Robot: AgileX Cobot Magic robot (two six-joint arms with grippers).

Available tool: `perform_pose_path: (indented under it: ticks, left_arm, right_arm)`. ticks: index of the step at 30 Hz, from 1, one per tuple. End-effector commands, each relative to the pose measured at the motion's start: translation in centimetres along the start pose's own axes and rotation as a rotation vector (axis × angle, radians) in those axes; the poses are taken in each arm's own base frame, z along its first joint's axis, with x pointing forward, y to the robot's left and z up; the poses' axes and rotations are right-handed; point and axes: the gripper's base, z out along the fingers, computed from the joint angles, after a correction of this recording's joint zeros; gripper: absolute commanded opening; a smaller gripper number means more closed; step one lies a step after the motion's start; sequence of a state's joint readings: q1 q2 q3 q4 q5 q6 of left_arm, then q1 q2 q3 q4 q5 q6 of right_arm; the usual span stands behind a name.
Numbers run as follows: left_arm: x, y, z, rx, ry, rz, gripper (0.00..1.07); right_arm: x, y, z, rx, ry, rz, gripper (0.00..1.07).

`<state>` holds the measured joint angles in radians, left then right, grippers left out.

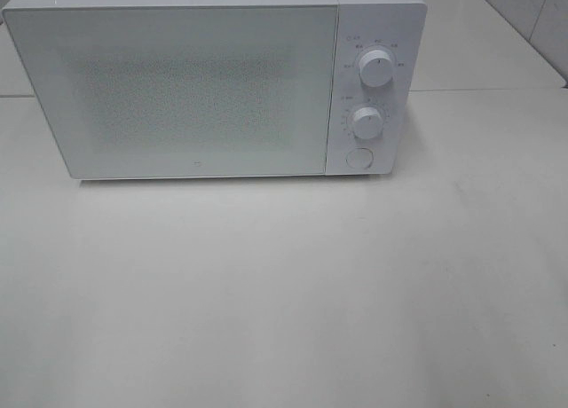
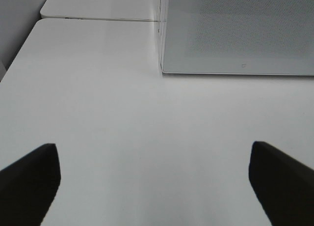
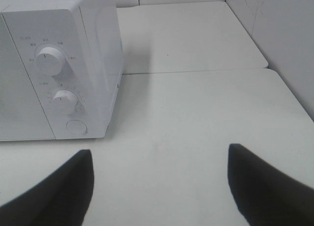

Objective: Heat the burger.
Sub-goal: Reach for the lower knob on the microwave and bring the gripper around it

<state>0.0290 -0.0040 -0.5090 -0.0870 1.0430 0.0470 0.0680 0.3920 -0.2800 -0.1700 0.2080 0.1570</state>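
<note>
No burger shows in any view; it is out of view. A white microwave stands at the back of the white table with its door shut. Its panel carries two knobs and a round button. The arms do not appear in the high view. My left gripper is open over bare table, near the door's lower left corner. Off the panel side of the microwave, my right gripper also stands open, with nothing between its fingers.
A second table adjoins behind and to the right of the microwave, with a seam between the two. A wall runs along the far right. The table's left edge lies close to my left gripper.
</note>
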Motion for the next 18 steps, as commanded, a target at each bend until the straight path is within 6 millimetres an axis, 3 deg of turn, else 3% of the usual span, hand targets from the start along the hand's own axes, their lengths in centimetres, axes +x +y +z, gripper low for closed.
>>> perform_pose_path:
  ticks: [1, 18]
  left_arm:
    - [0.2, 0.0, -0.3, 0.001, -0.030, 0.000, 1.00]
    - [0.2, 0.0, -0.3, 0.001, -0.030, 0.000, 1.00]
  right_arm:
    - [-0.4, 0.1, 0.6, -0.006, -0.031, 0.007, 0.72]
    - [-1.0, 0.9, 6.0, -0.070, -0.047, 0.054, 0.72]
